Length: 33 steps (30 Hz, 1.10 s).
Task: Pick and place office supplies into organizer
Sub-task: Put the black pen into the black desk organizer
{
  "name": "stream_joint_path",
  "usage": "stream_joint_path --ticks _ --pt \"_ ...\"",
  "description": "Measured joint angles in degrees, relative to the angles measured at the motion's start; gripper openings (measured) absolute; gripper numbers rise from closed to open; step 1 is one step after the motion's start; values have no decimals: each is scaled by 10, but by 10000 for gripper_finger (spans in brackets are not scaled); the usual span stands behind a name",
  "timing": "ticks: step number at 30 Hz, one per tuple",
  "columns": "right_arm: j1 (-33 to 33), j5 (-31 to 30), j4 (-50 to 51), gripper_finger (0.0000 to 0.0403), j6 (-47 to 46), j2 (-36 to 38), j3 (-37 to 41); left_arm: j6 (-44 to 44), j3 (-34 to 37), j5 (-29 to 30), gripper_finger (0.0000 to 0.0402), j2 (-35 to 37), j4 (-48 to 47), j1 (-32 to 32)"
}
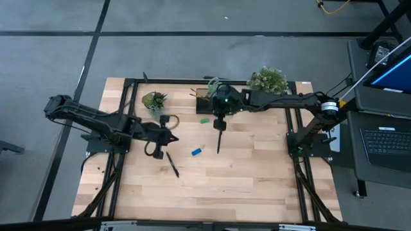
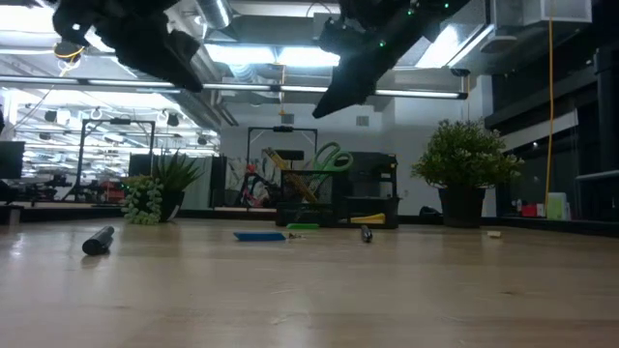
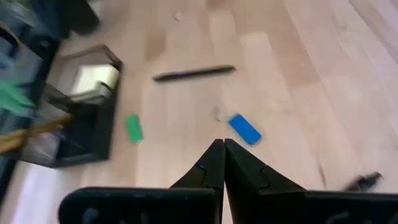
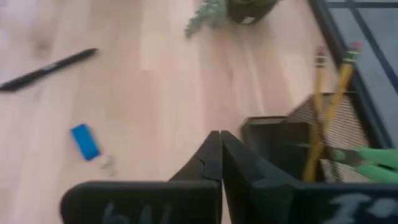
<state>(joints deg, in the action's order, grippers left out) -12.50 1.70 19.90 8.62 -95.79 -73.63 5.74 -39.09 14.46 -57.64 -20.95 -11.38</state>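
Note:
Both grippers hang shut above the table and touch nothing. My left gripper (image 1: 173, 136) (image 3: 222, 152) is over the table's left half, short of the blue eraser (image 3: 244, 129) (image 1: 196, 151). My right gripper (image 1: 219, 126) (image 4: 219, 148) hovers just in front of the black organizer (image 4: 292, 146) (image 1: 205, 96), which holds yellow pencils (image 4: 323, 93), green-handled scissors (image 4: 367, 155) and a yellow sticky pad (image 3: 96, 78). A green eraser (image 3: 134, 127) (image 1: 204, 120) lies flat near the organizer. One black pen (image 1: 218, 142) (image 3: 194, 73) lies below the right gripper, another (image 1: 173, 163) (image 4: 48, 70) toward the near left.
A small potted plant (image 1: 154, 100) stands at the far left, a larger one (image 1: 266, 80) at the far right of the wooden table (image 1: 257, 179). Black frame rails (image 1: 122, 115) run along the table's sides. The near half is bare wood.

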Motion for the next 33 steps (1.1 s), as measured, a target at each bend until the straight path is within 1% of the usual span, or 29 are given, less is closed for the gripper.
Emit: stream_joint_path --ticks 3,9,12,17,19,27,30,33 --pt "20 0 7 3 -21 0 0 -22 -30 0 2 -47 -37 -19" --pt "65 -1 8 2 -69 -3 0 -108 -84 -8 3 -136 -178 -61" --pt "93 -4 7 2 -84 -4 0 -130 -97 -14 8 -168 -217 -85" --pt "137 -61 2 2 -117 -4 2 -100 -99 -24 25 -192 -212 -126" --pt "152 -80 -23 1 -133 -4 16 -87 -99 -24 36 -195 -211 -137" --pt "184 -82 -153 3 -188 -5 105 -59 -99 -26 86 -196 -207 -152" --pt "193 -83 -194 2 -204 -5 122 -30 -99 -26 108 -196 -203 -152" --pt "205 -82 -205 2 -204 -5 129 8 -99 -26 127 -206 -199 -149"
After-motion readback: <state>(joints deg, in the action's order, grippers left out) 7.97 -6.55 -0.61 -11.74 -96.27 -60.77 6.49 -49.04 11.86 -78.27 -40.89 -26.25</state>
